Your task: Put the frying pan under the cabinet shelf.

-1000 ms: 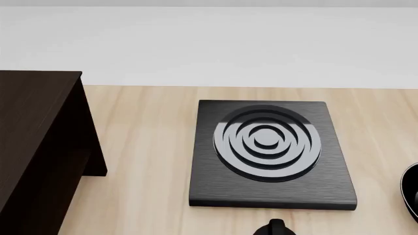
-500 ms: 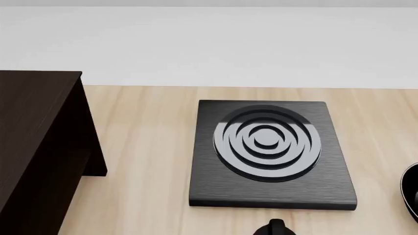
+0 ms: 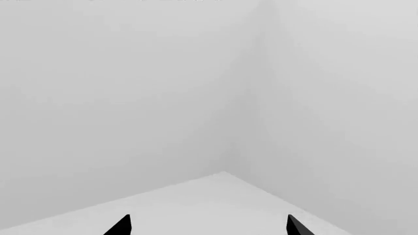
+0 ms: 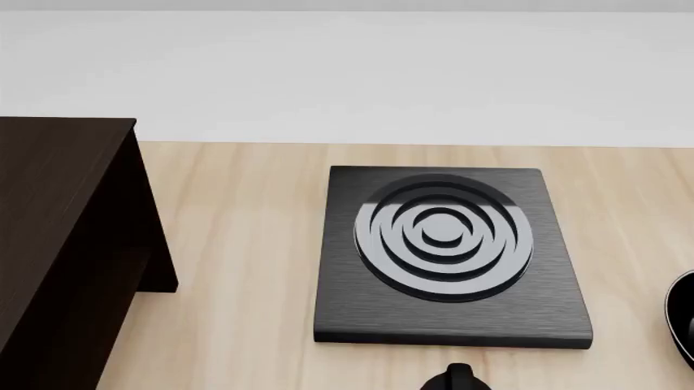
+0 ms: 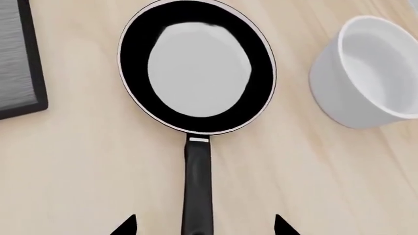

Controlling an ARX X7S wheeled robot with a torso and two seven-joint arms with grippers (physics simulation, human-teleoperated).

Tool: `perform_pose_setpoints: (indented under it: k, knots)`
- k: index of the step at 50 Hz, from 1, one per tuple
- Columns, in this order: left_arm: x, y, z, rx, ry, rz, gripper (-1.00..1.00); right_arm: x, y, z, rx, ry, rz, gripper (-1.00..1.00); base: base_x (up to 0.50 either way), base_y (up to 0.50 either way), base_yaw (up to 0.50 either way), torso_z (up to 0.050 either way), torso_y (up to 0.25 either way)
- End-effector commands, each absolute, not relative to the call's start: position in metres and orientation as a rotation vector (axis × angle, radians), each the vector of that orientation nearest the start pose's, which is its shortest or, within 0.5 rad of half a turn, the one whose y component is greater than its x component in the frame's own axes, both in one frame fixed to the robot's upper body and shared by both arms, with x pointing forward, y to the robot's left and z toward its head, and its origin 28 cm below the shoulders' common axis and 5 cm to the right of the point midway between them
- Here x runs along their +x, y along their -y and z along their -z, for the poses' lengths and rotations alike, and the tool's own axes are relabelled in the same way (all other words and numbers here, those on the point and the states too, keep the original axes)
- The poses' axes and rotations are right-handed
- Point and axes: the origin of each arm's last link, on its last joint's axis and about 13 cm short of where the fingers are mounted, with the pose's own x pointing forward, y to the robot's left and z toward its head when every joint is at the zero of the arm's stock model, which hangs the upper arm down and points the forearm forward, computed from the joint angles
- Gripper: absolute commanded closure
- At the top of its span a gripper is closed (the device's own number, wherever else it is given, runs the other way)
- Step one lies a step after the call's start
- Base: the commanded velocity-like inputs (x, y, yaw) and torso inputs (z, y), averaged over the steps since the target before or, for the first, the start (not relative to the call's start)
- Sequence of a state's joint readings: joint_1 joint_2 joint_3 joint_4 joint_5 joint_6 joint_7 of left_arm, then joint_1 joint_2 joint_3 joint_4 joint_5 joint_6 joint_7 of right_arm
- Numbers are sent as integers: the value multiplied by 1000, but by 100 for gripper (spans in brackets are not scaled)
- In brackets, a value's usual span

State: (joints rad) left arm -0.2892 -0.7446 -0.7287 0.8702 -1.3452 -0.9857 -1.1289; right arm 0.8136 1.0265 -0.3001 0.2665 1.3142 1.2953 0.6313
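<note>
The frying pan (image 5: 199,68) lies flat on the wooden table in the right wrist view, black with a pale-grey inside. Its black handle (image 5: 197,181) points toward my right gripper (image 5: 203,226). That gripper is open above the handle, one fingertip on each side, not touching it. In the head view only a sliver of the frying pan (image 4: 684,313) shows at the right edge. The cabinet shelf (image 4: 65,244) is the large dark brown box at the left. My left gripper (image 3: 209,226) is open and faces bare grey walls, with nothing between its fingers.
A black square slab with concentric rings (image 4: 444,252) lies mid-table between cabinet and pan; its corner (image 5: 19,58) shows beside the pan. A white round bowl (image 5: 365,73) stands on the pan's other side. A small dark part (image 4: 456,379) pokes in at the head view's lower edge.
</note>
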Motion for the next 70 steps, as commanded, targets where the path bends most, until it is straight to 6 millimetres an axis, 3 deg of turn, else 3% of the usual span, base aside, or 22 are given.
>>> perform_pose_setpoints:
  k: [1, 24, 43, 70]
  knots:
    - [153, -316, -256, -127, 295, -700, -100, 254, 303, -176, -33, -892, 446, -100, 0, 0, 0, 0, 0]
    - [156, -315, -256, -129, 293, -698, -100, 255, 305, -135, 4, -938, 459, -100, 0, 0, 0, 0, 0]
    - [161, -310, -257, -146, 298, -679, -100, 256, 304, -112, 22, -965, 455, -100, 0, 0, 0, 0, 0]
    - [160, -314, -252, -131, 283, -694, -100, 252, 311, -98, 35, -968, 495, -100, 0, 0, 0, 0, 0]
